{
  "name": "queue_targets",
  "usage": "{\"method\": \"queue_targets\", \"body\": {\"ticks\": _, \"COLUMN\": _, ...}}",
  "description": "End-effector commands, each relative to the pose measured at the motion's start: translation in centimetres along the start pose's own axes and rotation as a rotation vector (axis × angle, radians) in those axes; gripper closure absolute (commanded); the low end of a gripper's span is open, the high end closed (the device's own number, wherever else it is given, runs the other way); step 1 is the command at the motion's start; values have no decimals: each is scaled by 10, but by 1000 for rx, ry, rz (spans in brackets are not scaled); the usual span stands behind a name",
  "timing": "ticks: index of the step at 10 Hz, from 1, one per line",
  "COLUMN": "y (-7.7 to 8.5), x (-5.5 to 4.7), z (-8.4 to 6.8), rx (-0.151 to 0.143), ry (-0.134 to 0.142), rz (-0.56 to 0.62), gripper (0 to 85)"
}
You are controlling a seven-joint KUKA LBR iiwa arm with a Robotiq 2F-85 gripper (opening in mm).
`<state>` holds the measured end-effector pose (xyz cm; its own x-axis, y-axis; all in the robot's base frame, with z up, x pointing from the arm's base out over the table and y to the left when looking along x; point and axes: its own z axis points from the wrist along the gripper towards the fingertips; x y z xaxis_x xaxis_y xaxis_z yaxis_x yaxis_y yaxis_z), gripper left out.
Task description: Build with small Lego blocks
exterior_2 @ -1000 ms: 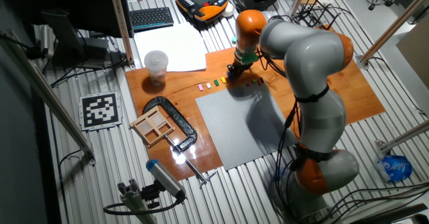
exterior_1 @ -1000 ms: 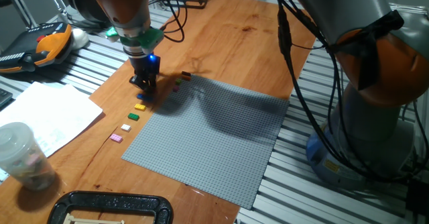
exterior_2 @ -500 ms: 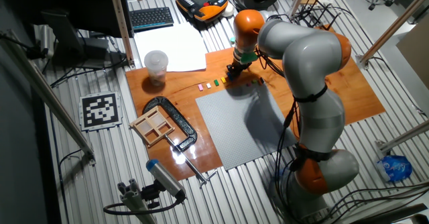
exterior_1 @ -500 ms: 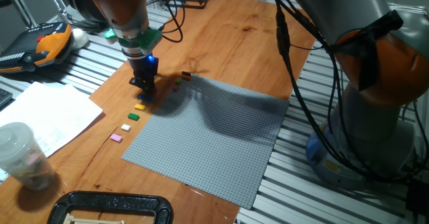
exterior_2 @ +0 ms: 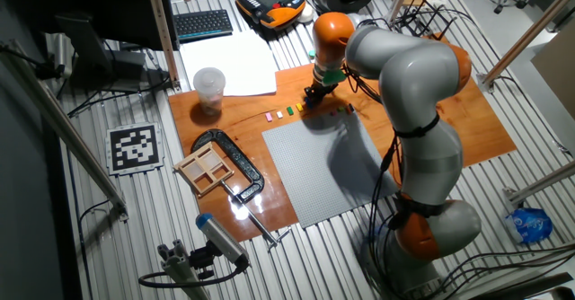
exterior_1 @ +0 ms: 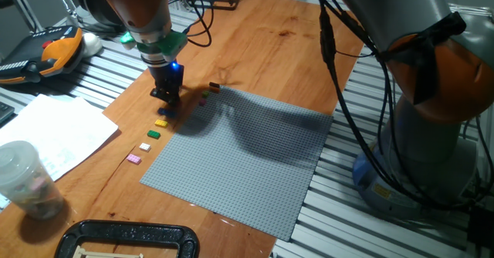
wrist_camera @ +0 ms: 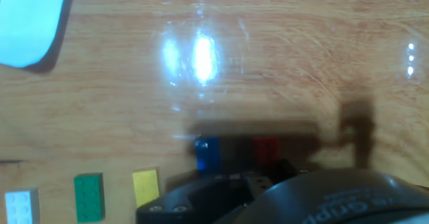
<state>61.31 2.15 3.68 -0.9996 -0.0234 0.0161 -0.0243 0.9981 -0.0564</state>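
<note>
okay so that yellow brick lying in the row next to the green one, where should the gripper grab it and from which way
Come straight down from above and close the fingers on the two long side faces of the yellow brick. It lies flat on the wooden table, studs up, so only its sides offer a hold. The green brick sits beside one long side with a narrow gap, so that finger must drop into the gap. The gripper is nearby.

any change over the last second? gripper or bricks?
Yes. The gripper stays low over the wood beside the brick row, shifted at most a hair. The yellow brick, green brick, white brick and pink brick lie unmoved. The fingers have just closed on a brick, most likely the blue one.
</note>
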Motion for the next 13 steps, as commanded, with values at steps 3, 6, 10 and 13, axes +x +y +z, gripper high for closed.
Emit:
{"method": "queue_targets", "body": {"ticks": 3, "y": -2, "x": 12, "z": -6, "rx": -6, "ry": 1, "rz": 10, "gripper": 850}}
{"method": "queue_targets", "body": {"ticks": 6, "y": -5, "x": 24, "z": -8, "rx": -3, "ry": -9, "rz": 12, "gripper": 850}}
{"method": "queue_targets", "body": {"ticks": 10, "y": -4, "x": 37, "z": -5, "rx": -14, "ry": -16, "rz": 18, "gripper": 850}}
{"method": "queue_targets", "body": {"ticks": 13, "y": -2, "x": 41, "z": -6, "rx": -26, "ry": -20, "rz": 31, "gripper": 850}}
